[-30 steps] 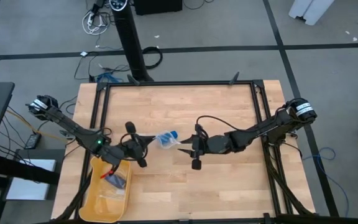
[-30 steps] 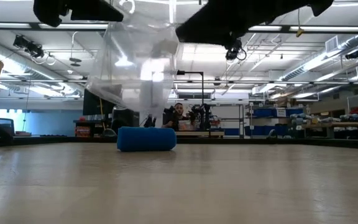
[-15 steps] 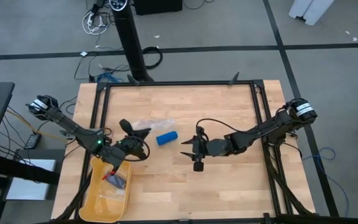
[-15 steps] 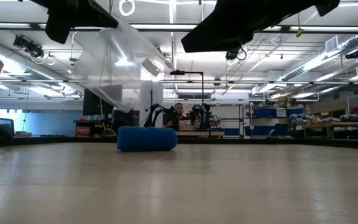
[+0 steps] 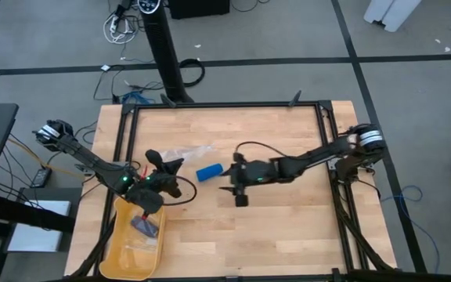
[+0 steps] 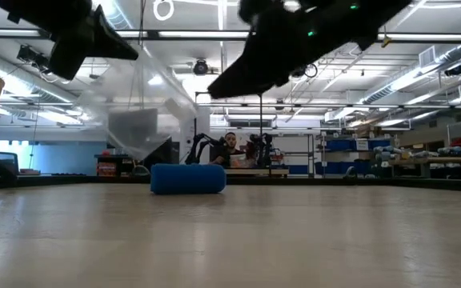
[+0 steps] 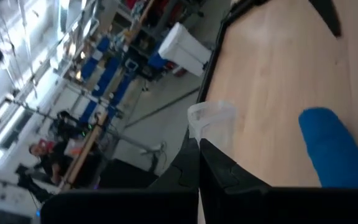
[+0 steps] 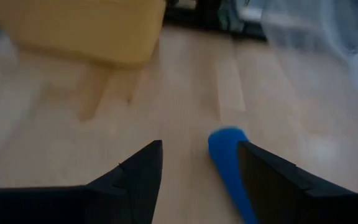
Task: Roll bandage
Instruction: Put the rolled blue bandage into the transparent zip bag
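Note:
The bandage (image 5: 209,171) is a bright blue roll lying on its side on the wooden table (image 5: 288,235); it also shows in the low view (image 6: 188,178). My left gripper (image 5: 161,166) is to its left, shut on a clear plastic bag (image 5: 188,153) that hangs above the table (image 6: 134,112). My right gripper (image 5: 227,182) hovers just right of the roll, open. In the right wrist view its fingers (image 8: 201,165) point at the table in front of the bandage (image 8: 232,165), touching nothing. My left gripper pinches an edge of the clear bag (image 7: 207,132) between its two shut fingers. The fingers lie nearly level, reaching from the table's left. The bag hangs slack beside and below them (image 6: 138,132), clear of the table and of the roll.
A yellow bin (image 5: 139,235) with a few small items stands at the table's near left corner, under my left arm. A black frame (image 5: 225,106) runs round the table's edges. Bare wood lies to the right of and in front of the roll.
My left gripper has turned and drawn the clear bag toward the table's left and back, off the bandage. The roll has stayed on the table, now uncovered. My right gripper has moved toward the table's left, closer to the roll.

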